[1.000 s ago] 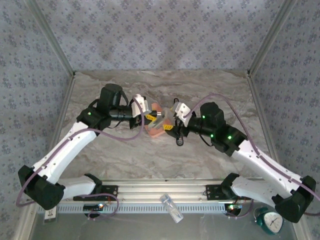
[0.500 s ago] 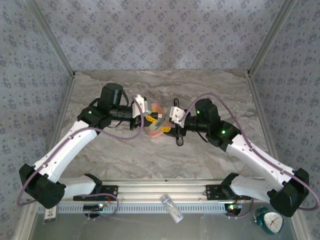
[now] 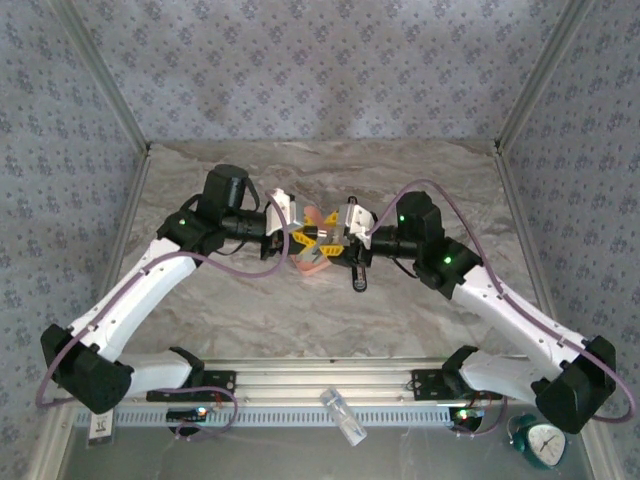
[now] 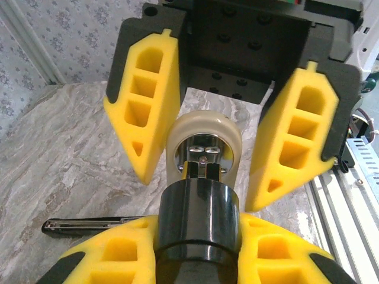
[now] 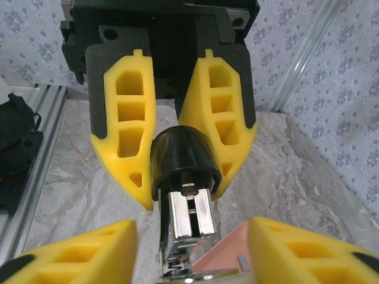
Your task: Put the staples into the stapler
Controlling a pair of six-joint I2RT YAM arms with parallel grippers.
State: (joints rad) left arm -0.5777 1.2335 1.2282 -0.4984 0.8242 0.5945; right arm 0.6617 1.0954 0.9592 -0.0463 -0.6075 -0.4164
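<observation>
Your left gripper (image 4: 198,228) has its jaws clamped on the stapler's (image 5: 180,151) black end. Your right gripper (image 5: 190,228) has its jaws apart, flanking the other end without touching. 1 strip of the staples (image 5: 243,261) lies on the salmon tray (image 5: 216,257), at 5 o'clock from the magazine. If the right jaws close off-centre, the stapler could twist in the left grip.

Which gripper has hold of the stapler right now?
The left gripper: its fingers clamp the stapler by its black end. The right gripper has its fingers spread around the other end.
</observation>
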